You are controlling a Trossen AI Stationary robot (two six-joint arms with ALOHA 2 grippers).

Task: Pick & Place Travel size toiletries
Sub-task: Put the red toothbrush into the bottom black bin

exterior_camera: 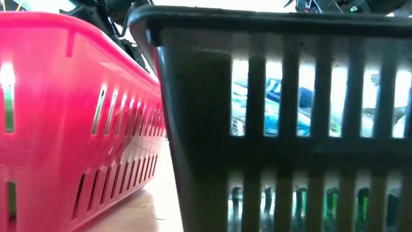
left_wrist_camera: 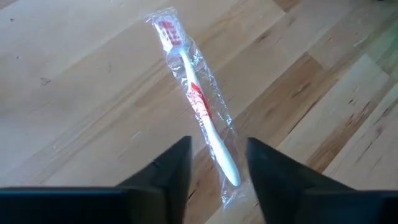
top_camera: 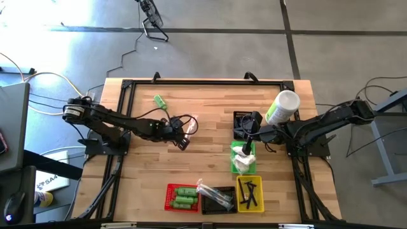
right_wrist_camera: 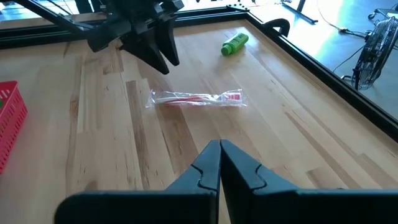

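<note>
The low view is almost wholly blocked by the slatted wall of a pink-red plastic basket [exterior_camera: 77, 116] and the dark slatted wall of a black plastic basket [exterior_camera: 290, 129], both cut off by the edges; the tabletop behind them is hidden (only blurred bright shapes show through the slats). From above, the white items in the small green mesh basket [top_camera: 243, 159] are too small to tell apart.
</note>
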